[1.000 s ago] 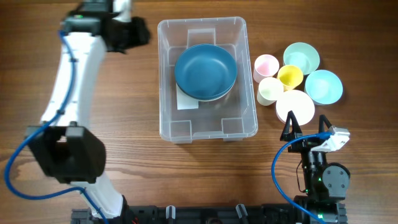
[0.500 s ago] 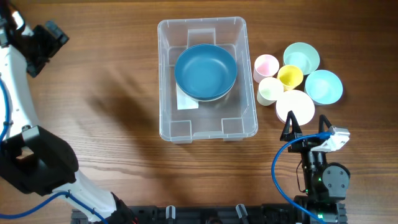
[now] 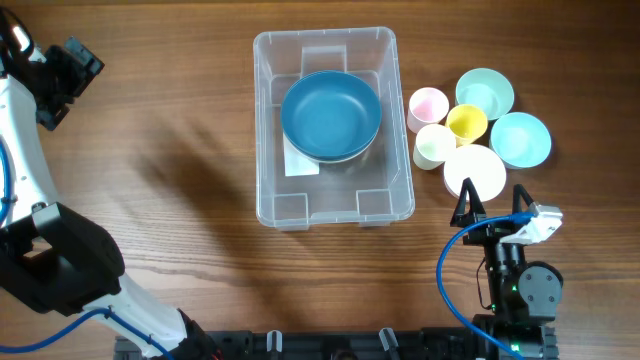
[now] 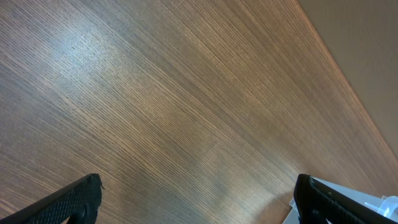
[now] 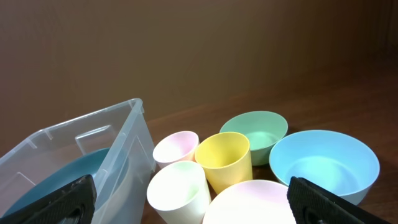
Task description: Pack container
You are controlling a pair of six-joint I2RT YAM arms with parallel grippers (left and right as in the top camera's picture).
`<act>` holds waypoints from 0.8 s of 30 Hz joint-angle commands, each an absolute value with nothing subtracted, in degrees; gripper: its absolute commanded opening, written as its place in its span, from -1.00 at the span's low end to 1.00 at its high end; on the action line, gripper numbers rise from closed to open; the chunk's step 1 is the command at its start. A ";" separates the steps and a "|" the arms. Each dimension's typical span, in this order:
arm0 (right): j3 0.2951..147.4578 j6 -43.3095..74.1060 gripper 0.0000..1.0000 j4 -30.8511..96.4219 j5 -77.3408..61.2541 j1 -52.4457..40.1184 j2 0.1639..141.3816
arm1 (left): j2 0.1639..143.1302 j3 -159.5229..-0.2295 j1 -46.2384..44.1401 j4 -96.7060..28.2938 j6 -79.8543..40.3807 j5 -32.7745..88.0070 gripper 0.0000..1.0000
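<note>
The clear plastic container [image 3: 268, 120] stands mid-table and holds a dark blue bowl [image 3: 330, 115]; its corner also shows in the right wrist view [image 5: 118, 149]. To its right stand a pink cup [image 3: 428, 104], a yellow cup [image 3: 466, 122], a cream cup [image 3: 434, 146], a white bowl [image 3: 474, 171], a mint bowl [image 3: 485, 92] and a light blue bowl [image 3: 520, 138]. My right gripper [image 3: 491, 207] is open and empty just in front of the white bowl [image 5: 249, 205]. My left gripper [image 3: 68, 78] is open and empty over bare table at the far left [image 4: 199, 199].
The left arm's base [image 3: 230, 343] sits at the front left. The right arm's base [image 3: 520, 285] sits at the front right with a blue cable. The table's far edge shows in the left wrist view [image 4: 348, 81].
My left arm swung from beside the container's far left corner out to the table's far left edge. My right arm has not moved.
</note>
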State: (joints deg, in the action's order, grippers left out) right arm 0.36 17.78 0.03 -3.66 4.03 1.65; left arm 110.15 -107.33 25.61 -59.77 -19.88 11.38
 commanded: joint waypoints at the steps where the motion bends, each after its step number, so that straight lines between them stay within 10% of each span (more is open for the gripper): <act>1: 0.30 18.17 0.99 -0.16 -4.34 3.70 1.78 | 108.53 -108.66 25.74 -59.81 -20.60 11.25 1.00; 24: 20.80 11.81 1.00 3.36 21.30 8.01 16.86 | 108.53 -108.66 25.74 -59.81 -20.60 11.25 1.00</act>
State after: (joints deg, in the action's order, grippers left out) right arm 13.23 13.58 0.91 15.73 5.39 9.56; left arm 110.15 -107.33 25.61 -59.90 -19.90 11.38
